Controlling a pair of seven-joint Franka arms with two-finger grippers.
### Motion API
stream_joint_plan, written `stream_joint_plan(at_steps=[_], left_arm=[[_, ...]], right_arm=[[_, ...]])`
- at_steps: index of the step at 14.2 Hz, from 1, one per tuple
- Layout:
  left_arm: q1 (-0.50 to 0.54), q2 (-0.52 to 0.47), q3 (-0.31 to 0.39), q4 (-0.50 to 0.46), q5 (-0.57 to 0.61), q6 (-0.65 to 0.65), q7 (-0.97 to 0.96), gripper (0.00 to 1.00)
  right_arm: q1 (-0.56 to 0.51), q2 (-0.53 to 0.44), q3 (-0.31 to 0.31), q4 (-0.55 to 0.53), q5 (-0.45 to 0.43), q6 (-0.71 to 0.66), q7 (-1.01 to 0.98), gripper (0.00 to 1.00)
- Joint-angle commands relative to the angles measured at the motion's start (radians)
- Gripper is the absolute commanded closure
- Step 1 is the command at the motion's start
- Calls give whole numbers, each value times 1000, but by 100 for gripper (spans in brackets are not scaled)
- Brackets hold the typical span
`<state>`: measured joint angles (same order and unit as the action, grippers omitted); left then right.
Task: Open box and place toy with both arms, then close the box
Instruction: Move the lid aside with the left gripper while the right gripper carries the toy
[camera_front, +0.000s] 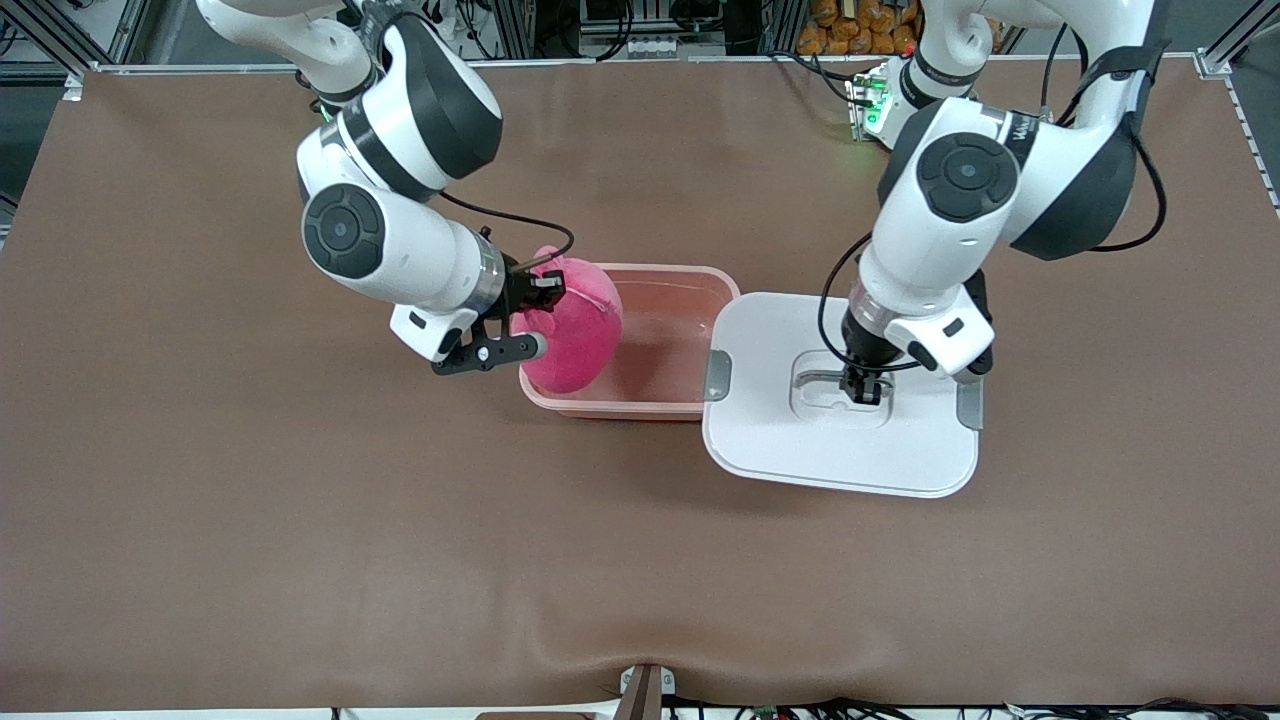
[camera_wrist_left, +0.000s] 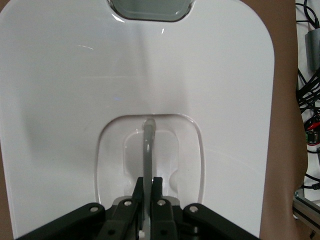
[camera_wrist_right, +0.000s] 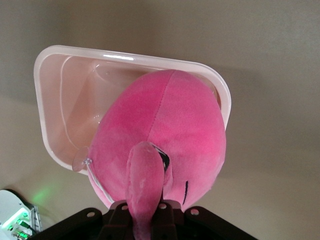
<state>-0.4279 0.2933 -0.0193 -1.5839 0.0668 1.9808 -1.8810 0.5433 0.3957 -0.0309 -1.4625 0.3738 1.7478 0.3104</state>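
Front view: the pink plush toy (camera_front: 572, 325) is seen hanging from the right gripper (camera_front: 540, 290), partly over the end of the open pink box (camera_front: 690, 330) that lies toward the right arm's end of the desk (camera_front: 300, 550). In the right wrist view, one floppy flap of the toy (camera_wrist_right: 165, 145) is shown clenched between the jaws of the right gripper (camera_wrist_right: 145, 220), so that the round body of the plush hangs just past the fingertips, with the box (camera_wrist_right: 55, 100) open beneath it and nothing else seen inside.

The white lid (camera_front: 800, 450) is found off the box, held in the air beside it by the left gripper, toward the left arm's end of the desk, with one edge overlapping the box rim in the front view. The left gripper (camera_front: 862, 388) is in the recess at the lid's middle. In the left wrist view, the jaws of the left gripper (camera_wrist_left: 148, 192) are seen shut on the clear handle (camera_wrist_left: 148, 150), which runs straight out from between the fingertips, the lid (camera_wrist_left: 65, 100) spread flat all around them. A grey clip (camera_front: 717, 377) is seen on the lid's edge nearest the box.
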Motion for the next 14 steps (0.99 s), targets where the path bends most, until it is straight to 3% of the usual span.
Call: stream_joint_plan(at_steps=[1, 14], left_arm=[[46, -48, -10, -36, -47, 13, 71, 100], [129, -105, -8, -102, -84, 3, 237, 100]], right_arm=[[24, 18, -11, 21, 5, 1, 19, 100], [50, 181, -11, 14, -33, 160, 19, 100]])
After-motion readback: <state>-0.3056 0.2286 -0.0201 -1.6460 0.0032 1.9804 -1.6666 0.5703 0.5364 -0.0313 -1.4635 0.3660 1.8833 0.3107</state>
